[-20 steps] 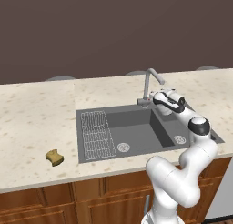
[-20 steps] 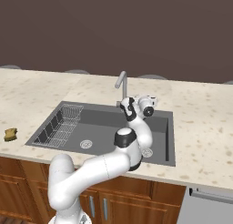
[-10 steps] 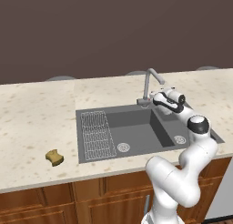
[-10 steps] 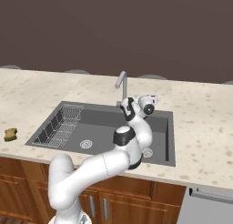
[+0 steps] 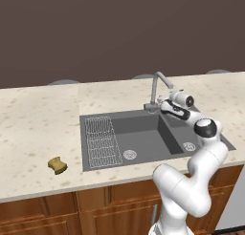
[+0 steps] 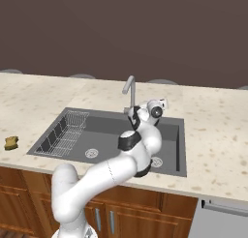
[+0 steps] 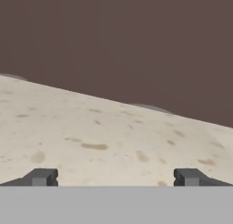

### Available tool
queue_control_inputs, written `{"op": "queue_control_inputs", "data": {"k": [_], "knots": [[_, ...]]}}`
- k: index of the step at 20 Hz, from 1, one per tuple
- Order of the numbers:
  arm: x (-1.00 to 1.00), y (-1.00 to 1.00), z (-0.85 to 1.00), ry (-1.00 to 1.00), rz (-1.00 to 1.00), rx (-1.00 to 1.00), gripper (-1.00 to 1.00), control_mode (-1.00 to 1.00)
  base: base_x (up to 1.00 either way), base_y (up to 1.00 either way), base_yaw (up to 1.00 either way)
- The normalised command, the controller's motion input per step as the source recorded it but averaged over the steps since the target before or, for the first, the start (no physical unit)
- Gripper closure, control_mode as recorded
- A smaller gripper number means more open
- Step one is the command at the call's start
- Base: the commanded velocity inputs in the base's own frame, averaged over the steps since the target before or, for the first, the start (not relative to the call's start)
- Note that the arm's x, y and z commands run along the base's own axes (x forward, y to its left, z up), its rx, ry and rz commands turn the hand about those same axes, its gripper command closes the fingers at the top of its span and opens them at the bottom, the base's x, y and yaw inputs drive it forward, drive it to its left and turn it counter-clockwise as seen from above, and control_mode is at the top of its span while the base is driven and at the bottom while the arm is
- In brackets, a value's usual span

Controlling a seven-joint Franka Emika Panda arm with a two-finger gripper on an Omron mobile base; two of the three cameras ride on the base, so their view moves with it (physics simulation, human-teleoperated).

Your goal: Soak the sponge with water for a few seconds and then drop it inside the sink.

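The small mustard-yellow sponge [image 5: 57, 165] [image 6: 10, 142] lies on the beige counter, well left of the dark grey sink [image 5: 141, 129] [image 6: 99, 128]. My gripper [image 7: 116, 177] is open and holds nothing. Its fingertips [image 7: 43, 176] stand wide apart and face the counter and the dark back wall. The hand [image 5: 180, 100] [image 6: 156, 108] hovers over the sink's back edge, just right of the grey gooseneck faucet [image 5: 156, 88] [image 6: 130, 90] and far from the sponge. The water is out of view.
A ribbed wire drainboard [image 5: 100, 141] [image 6: 65, 133] fills the sink's left section. Round silver drains [image 5: 130, 154] [image 5: 189, 146] sit in the two basins. My white arm curves up from the front edge of the counter over the right basin. Wooden cabinets run below the counter.
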Motion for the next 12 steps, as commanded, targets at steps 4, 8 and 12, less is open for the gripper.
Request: {"op": "queue_control_inputs", "data": {"k": [4, 8, 12], "knots": [[0.00, -0.53, -0.46, -0.01, -0.05, -0.10, -1.00, -1.00, 0.00, 0.00, 0.00], [0.00, -0.60, -0.53, -0.06, -0.04, -0.10, -1.00, -1.00, 0.00, 0.00, 0.00], [0.00, -0.55, -0.60, -0.08, -0.03, -0.09, -1.00, -1.00, 0.00, 0.00, 0.00]]}}
